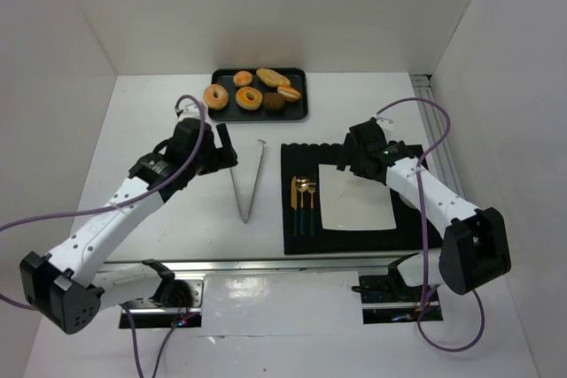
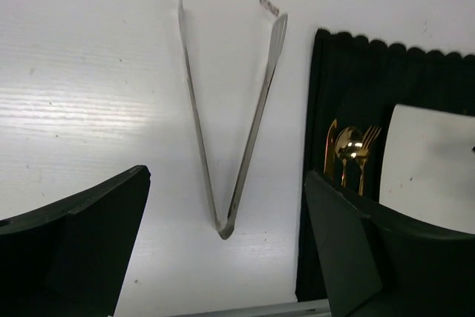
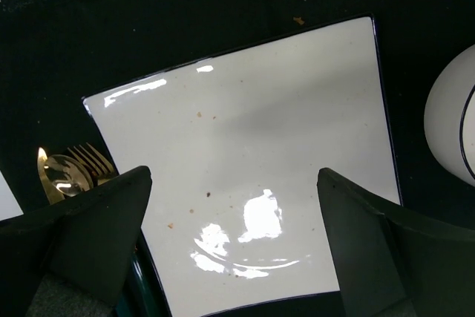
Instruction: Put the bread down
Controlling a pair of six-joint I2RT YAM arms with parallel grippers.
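Note:
Several pieces of bread (image 1: 248, 97), among them ring-shaped ones, long rolls and a dark round one, lie on a black tray (image 1: 301, 113) at the back of the table. Metal tongs (image 1: 247, 185) lie spread in a V on the white table, their hinge (image 2: 223, 231) pointing at the near edge. My left gripper (image 1: 227, 148) hovers open just left of the tongs' tips; in the left wrist view the hinge end appears between the open fingers. My right gripper (image 1: 341, 161) is open and empty above the white square plate (image 3: 245, 161).
A black placemat (image 1: 297, 155) carries the plate (image 1: 356, 201) and gold cutlery (image 1: 303, 203) along its left side. A white round dish (image 3: 453, 124) sits right of the plate. White walls enclose the table on three sides.

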